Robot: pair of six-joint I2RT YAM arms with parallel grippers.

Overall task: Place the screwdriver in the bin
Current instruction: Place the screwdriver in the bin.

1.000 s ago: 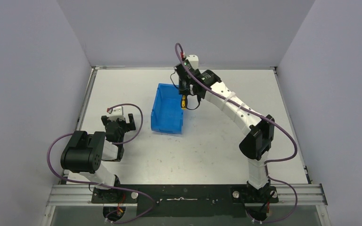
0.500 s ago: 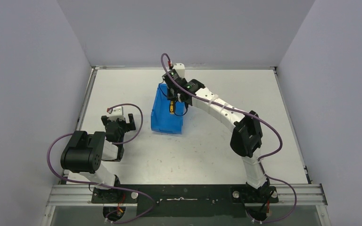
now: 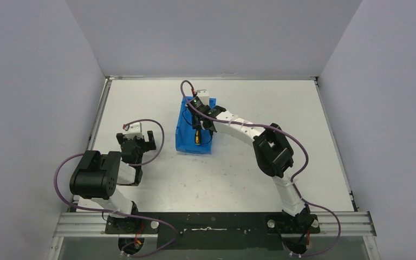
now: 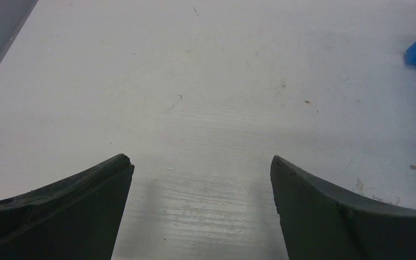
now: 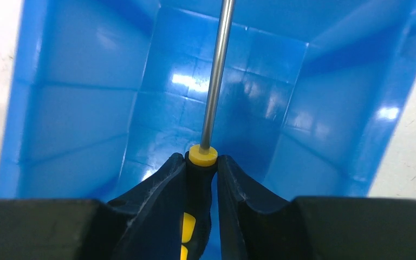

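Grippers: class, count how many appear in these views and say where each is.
2. The left gripper stands open over the table, left of the bin; the right gripper is over the bin's inside, shut on the screwdriver. None hidden.

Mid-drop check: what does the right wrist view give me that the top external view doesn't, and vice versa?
Right wrist only: the right tool pinching the screwdriver by its black-and-yellow handle, shaft pointing along the inside of the bin. Top external only: the left tool over the table left of the bin, and the right arm stretched out to the bin. Both: the screwdriver held over the blue bin, not yet released.
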